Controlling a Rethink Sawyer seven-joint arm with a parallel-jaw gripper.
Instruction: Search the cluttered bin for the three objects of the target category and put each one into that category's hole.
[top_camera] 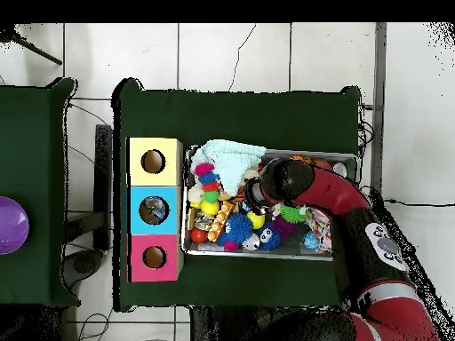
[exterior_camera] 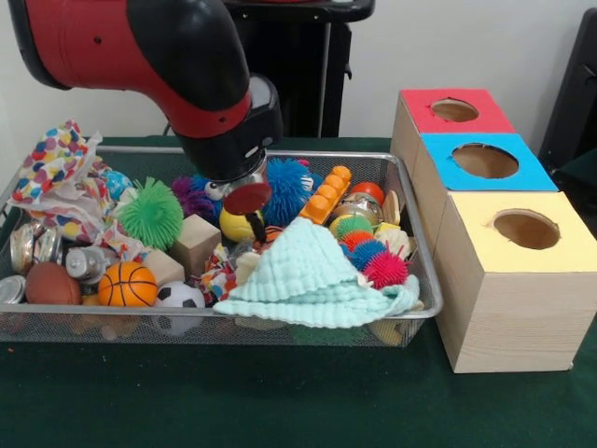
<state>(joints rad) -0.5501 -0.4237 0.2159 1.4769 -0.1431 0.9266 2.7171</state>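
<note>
The wire mesh bin (exterior_camera: pixel 410 233) is packed with toys. My gripper (exterior_camera: pixel 248 203) hangs low over the bin's middle, just above a yellow ball (exterior_camera: pixel 233 226) and between a purple spiky ball (exterior_camera: pixel 191 196) and a blue spiky ball (exterior_camera: pixel 287 185); its tip is visible below the wrist. From overhead the gripper (top_camera: pixel 254 195) is beside the mint cloth (top_camera: pixel 233 160). Three wooden boxes with round holes stand next to the bin: red-topped (exterior_camera: pixel 454 110), blue-topped (exterior_camera: pixel 485 161) and yellow-topped (exterior_camera: pixel 527 229).
Also in the bin are a green spiky ball (exterior_camera: pixel 151 213), a mint cloth (exterior_camera: pixel 312 275), a small basketball (exterior_camera: pixel 127 284), a wooden block (exterior_camera: pixel 194 243), metal cans (exterior_camera: pixel 89 263), an orange toy (exterior_camera: pixel 326 194) and a spotted cloth (exterior_camera: pixel 56 168). A purple bowl (top_camera: pixel 11 225) sits on a side table.
</note>
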